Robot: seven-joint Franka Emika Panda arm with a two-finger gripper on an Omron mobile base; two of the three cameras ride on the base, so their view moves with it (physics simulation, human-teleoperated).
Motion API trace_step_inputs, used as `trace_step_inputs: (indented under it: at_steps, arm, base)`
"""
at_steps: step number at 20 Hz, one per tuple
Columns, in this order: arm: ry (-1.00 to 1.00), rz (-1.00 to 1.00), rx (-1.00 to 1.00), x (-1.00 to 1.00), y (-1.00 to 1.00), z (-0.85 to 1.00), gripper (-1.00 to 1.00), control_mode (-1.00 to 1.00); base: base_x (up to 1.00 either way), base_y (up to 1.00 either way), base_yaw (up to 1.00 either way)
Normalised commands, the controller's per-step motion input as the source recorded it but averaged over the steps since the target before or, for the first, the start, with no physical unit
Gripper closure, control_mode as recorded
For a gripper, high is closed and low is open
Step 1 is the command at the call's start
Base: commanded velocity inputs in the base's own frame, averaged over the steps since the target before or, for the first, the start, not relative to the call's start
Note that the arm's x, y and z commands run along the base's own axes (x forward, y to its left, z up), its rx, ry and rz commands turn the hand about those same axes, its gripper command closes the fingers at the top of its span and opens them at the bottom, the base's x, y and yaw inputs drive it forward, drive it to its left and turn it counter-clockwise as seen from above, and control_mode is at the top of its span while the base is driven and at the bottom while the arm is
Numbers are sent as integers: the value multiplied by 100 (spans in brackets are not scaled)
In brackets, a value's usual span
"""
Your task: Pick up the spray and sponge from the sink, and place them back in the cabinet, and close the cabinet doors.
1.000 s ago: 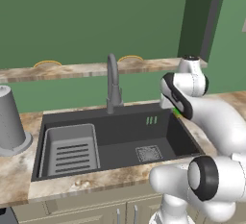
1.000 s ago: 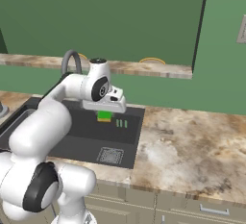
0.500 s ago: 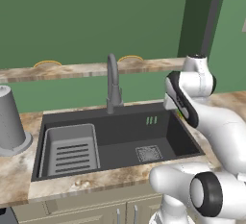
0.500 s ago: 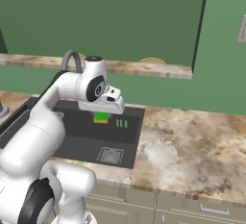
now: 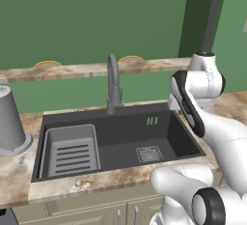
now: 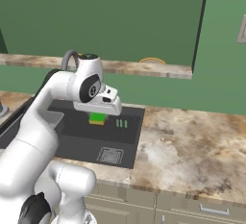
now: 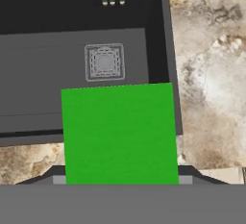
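My gripper (image 6: 99, 114) is shut on the sponge (image 6: 97, 118), a flat green pad held above the right end of the sink (image 6: 126, 147). In the hand view the sponge (image 7: 120, 131) covers the middle, with the dark sink (image 7: 57, 107) floor and its square drain (image 7: 104, 62) above it. The fingertips are partly hidden behind the sponge there. In the left base view my white hand hangs over the sink's (image 5: 111, 178) right rim. The spray is out of view; cabinet doors show below the counter.
A tall curved grey faucet (image 5: 113, 86) stands behind the basin. A grey ribbed tray (image 5: 70, 149) lies in its left half. A grey cylinder (image 5: 9, 122) stands on the counter to the left. Marbled counter (image 6: 192, 146) stretches to the right. Yellow plates (image 5: 47, 65) rest on the back ledge.
The arm has swung a little up and to the right over the sink's right end, with the sponge still in the gripper.
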Motion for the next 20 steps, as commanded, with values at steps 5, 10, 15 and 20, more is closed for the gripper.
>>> trace_step_inputs:
  at_steps: [5,10,15,20]
  arm:
    - [-1,-7,0,-20,14,26,100,-100]
    - [-3,-6,0,-18,13,19,100,-100]
    - [-5,-3,0,-15,5,9,100,-100]
    - [-2,0,0,-18,0,21,100,-100]
  base:
    - [0,0,0]
    - [0,0,0]
    - [0,0,0]
    - [0,0,0]
